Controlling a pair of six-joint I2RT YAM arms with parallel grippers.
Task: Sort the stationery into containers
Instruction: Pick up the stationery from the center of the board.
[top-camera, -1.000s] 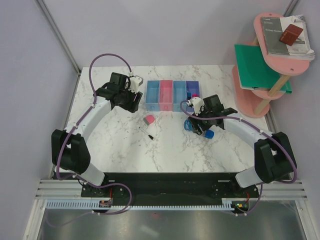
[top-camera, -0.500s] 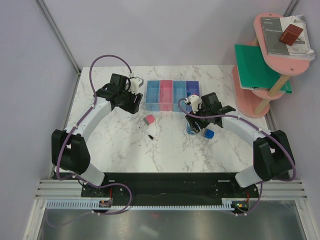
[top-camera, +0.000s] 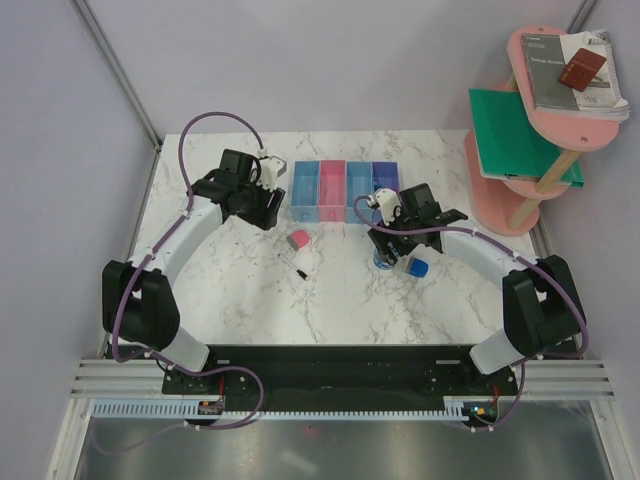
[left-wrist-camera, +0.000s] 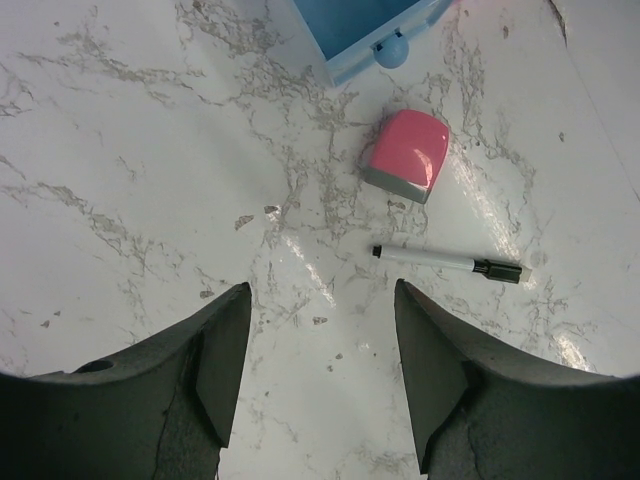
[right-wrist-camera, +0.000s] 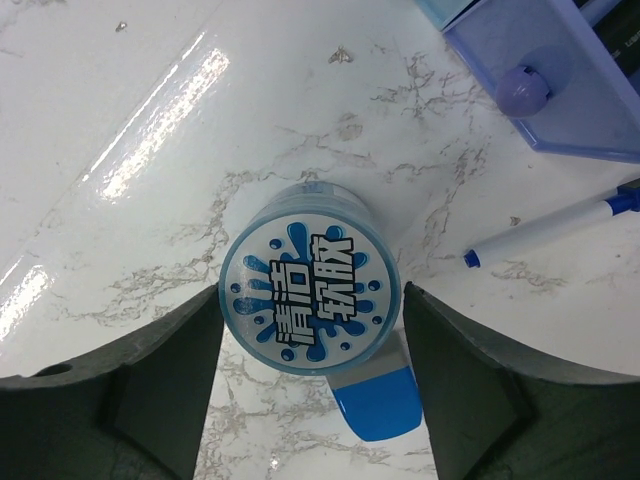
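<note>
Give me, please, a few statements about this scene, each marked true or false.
The pink-grey eraser lies on the table, outside the bins. True.
The left gripper holds the thin pen. False: its fingers are open and empty; the pen lies on the table.
A round blue tub stands between the right gripper's fingers. True.
The green folder lies on the table. False: it rests on the pink shelf.

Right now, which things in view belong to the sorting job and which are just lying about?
Job:
row of four bins
pink-grey eraser
thin pen
round blue-labelled tub
blue block
blue-capped white marker

Lying about:
pink round shelf
books
green folder
</note>
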